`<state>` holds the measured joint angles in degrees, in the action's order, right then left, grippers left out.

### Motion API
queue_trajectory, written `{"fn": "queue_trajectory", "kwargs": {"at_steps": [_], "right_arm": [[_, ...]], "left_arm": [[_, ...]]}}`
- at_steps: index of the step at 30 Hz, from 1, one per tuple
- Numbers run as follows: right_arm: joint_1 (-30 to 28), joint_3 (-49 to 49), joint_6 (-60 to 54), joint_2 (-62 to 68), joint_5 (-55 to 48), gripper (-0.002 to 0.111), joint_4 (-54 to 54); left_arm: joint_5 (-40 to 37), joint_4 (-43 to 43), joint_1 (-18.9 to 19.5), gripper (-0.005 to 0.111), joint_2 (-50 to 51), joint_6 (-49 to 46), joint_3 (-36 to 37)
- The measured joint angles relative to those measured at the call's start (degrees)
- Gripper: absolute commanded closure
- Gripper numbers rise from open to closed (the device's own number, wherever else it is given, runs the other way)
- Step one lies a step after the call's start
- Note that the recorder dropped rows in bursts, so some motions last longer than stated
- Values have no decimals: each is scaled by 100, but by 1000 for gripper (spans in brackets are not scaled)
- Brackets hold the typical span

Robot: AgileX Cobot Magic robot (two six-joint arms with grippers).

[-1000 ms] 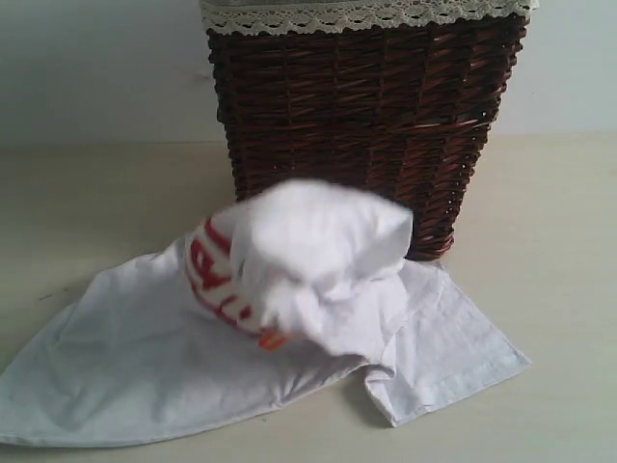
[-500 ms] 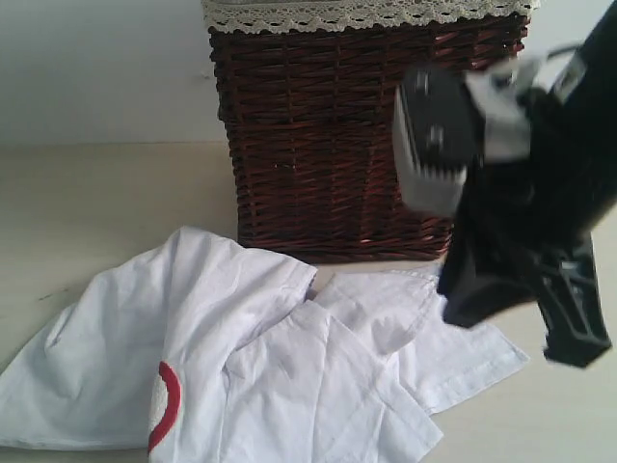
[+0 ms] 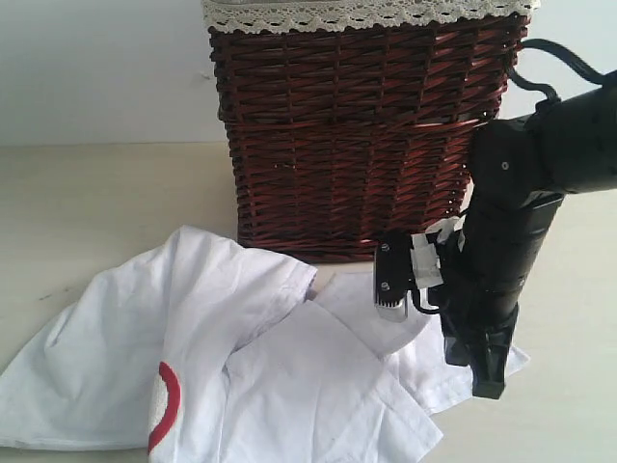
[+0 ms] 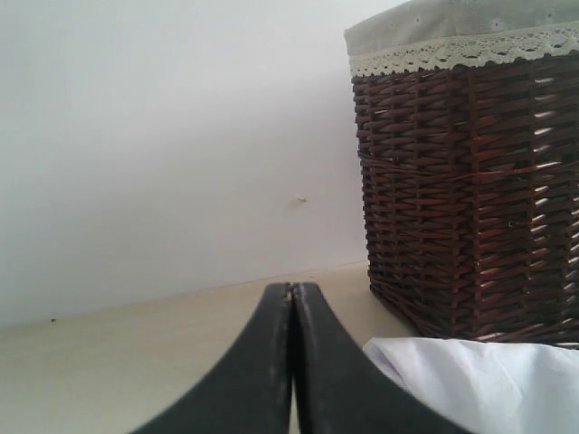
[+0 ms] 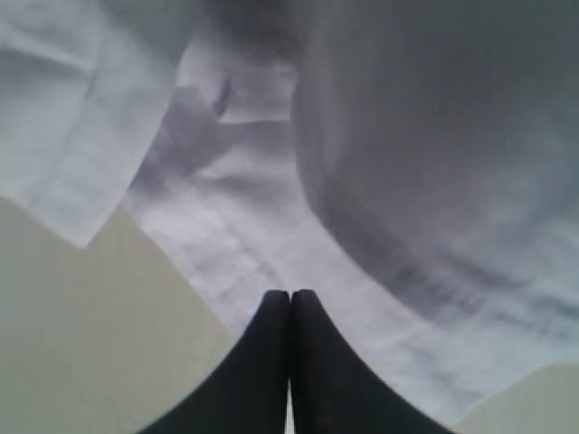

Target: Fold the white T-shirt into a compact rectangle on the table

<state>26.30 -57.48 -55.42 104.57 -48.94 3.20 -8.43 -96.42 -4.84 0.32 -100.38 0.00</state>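
The right gripper point(image 3: 488, 384), black and narrow, is pointing down at the right edge of the white cotton short-sleeved T-shirt point(image 3: 241, 328). The broad pale beige bench point(image 3: 87, 193) is carrying everything. The tall dark brown wicker basket with cream lace trim point(image 3: 357, 135) is standing at its back. The T-shirt is lying crumpled just in front of the basket, and a curve of its red patch point(image 3: 166, 405) is showing near the front.

I am judging that the folding is only beginning, because the cloth is not yet lying flat. The next move is asking for a sure hold on the hem and a pull outward to spread it.

The right gripper's jaws are pressing together over the hem; whether thin cloth is caught between them, I cannot tell. The left gripper point(image 4: 291, 291) is also closed, holding nothing, well above the bench and pointing sideways.
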Motion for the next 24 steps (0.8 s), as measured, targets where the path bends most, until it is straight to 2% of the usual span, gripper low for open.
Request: {"fn": "queue_trajectory", "kwargs": {"at_steps": [5,9,18,22,24], "right_arm": [[0,0,-85,334,305,108,57],[0,0,-181,571,58,108,111],[0,-10,-1263,628,-1932,108,746],[0,-10,-1472,379,-1984,108,1409],[0,0,-1446,47,-1360,108,1539]], "left_arm": [[0,0,0,107,0,0,0],[0,0,0,107,0,0,0],[0,0,0,107,0,0,0],[0,0,0,107,0,0,0],[0,0,0,107,0,0,0]]}}
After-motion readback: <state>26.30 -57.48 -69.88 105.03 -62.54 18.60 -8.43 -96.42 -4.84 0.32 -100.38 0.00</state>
